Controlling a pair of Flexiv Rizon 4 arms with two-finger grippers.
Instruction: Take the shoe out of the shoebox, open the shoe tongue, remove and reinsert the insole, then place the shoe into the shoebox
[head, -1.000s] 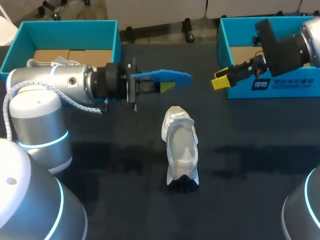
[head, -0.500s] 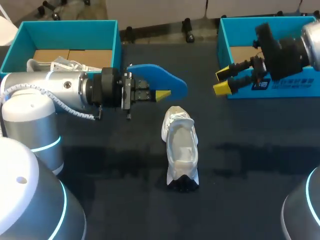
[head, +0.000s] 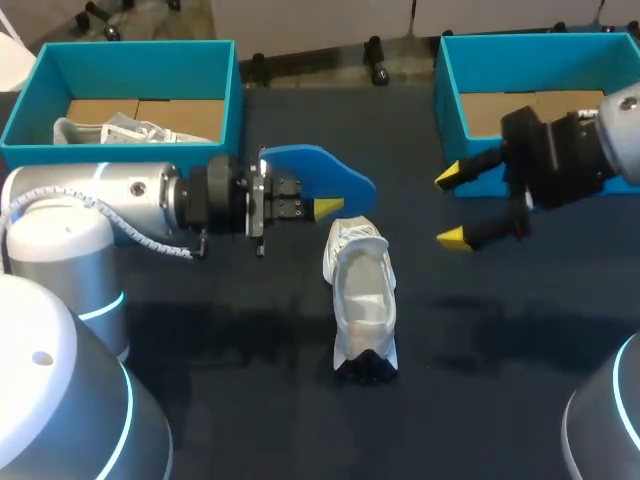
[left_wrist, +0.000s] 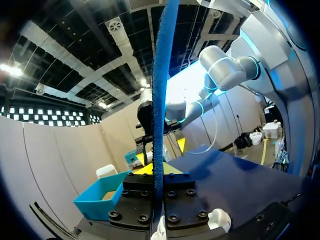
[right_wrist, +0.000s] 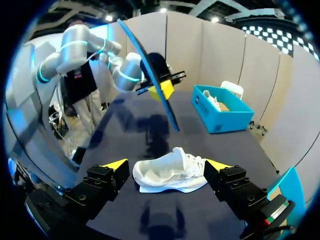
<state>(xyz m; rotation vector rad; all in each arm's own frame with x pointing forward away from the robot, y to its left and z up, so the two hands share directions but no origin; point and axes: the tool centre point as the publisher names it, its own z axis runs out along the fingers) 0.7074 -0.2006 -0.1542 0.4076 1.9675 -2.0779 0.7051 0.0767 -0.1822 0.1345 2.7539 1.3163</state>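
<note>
Now your left jaws grip the flat blue foam insole (head: 320, 170) near the white mesh sneaker (head: 362, 290) on the dark bench (head: 500, 350), your right jaws open alongside, likely to steady reinsertion.

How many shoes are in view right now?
2. One white shoe lies on the table's middle; a second shoe sits in the left shoebox. Part of the right shoebox is hidden.

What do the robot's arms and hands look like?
The left arm and right arm are rounded silver with glowing blue rings; a white coiled cable runs along the left one. The left hand and right hand are black with yellow tips.
</note>
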